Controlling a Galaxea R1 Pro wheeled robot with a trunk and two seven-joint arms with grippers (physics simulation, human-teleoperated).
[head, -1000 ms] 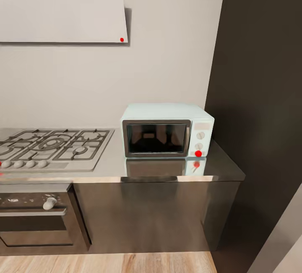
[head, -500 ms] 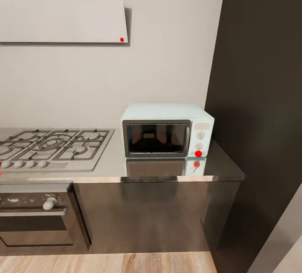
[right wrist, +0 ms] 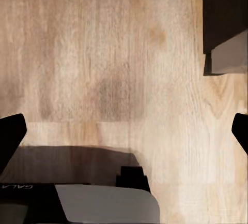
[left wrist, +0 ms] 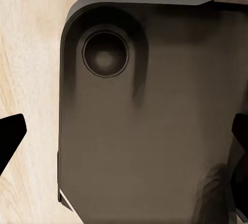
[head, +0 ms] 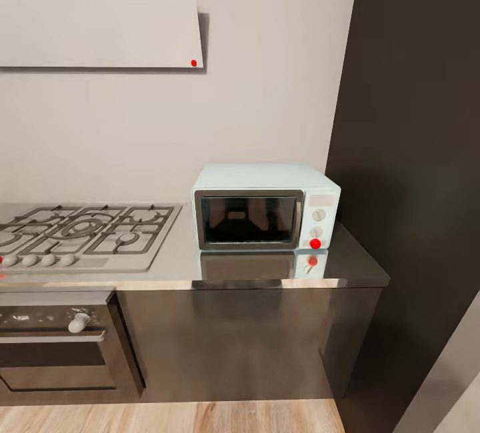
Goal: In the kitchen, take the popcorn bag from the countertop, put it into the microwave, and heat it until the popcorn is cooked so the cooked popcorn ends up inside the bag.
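The pale mint-blue microwave stands on the grey steel countertop against the wall, its dark glass door shut and a red dot lit at its lower knob. The popcorn bag and the popcorn are out of view. In the left wrist view my left gripper hangs open over my dark base and the wood floor. The right wrist view has my right gripper open above the wood floor. Nothing sits between either pair of fingers.
A gas hob lies left of the microwave, with a steel oven under it and a pale hood above. A tall dark cabinet closes the counter's right end. Light wood floor runs along the front.
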